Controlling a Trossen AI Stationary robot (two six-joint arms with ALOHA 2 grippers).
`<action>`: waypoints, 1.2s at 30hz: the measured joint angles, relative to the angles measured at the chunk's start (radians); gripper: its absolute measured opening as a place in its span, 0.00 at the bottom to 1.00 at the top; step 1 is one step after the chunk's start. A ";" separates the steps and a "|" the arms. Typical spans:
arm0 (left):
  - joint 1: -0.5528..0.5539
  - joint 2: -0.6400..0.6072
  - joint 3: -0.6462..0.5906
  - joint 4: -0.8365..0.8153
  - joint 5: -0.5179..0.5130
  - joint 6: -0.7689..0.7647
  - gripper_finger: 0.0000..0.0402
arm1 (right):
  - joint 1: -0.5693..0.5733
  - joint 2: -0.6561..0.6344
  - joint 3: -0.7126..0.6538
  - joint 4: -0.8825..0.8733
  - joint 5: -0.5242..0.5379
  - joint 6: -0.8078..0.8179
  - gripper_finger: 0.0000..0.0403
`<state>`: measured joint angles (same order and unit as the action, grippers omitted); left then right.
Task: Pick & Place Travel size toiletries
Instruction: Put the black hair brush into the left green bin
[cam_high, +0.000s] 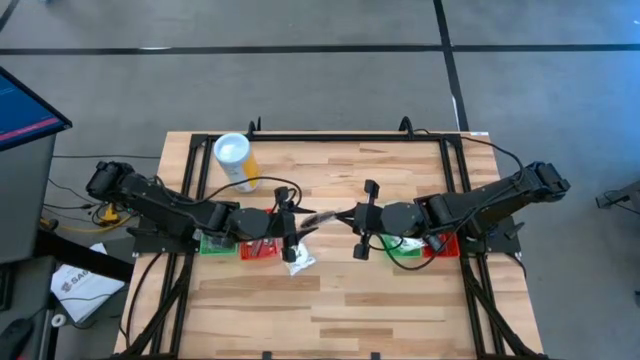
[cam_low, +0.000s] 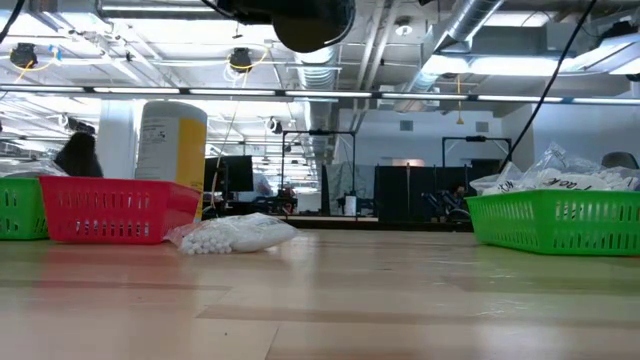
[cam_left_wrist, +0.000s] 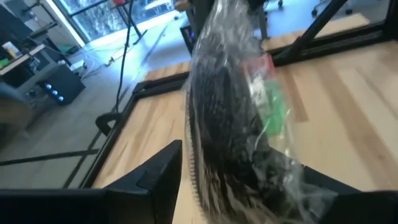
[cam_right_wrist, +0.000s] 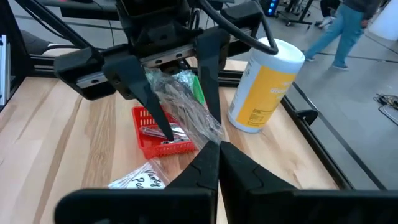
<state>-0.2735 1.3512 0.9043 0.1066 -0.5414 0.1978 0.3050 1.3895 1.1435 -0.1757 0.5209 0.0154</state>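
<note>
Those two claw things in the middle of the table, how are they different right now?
The left gripper has its fingers partly open, one on each side of a clear plastic packet; the right gripper has its fingers pressed shut, pinching that packet's end. The left gripper hangs above the red tray; the right gripper's arm crosses the green tray. Both are dark, two-fingered, and meet at the same packet mid-table.

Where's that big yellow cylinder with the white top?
The yellow cylinder with the white top stands upright at the table's far left in the high view, behind the red tray.
</note>
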 joint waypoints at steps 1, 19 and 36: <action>0.001 0.001 0.000 -0.006 -0.003 0.000 0.44 | 0.000 0.000 0.000 0.000 0.000 0.000 0.00; 0.001 0.002 0.000 -0.006 -0.012 0.000 0.36 | 0.000 0.000 0.000 -0.003 0.000 0.000 0.00; -0.002 0.002 -0.001 -0.014 -0.037 -0.030 0.05 | 0.000 0.000 -0.001 -0.006 0.001 0.001 0.00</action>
<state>-0.2756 1.3529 0.9035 0.0926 -0.5780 0.1677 0.3046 1.3895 1.1423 -0.1822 0.5220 0.0162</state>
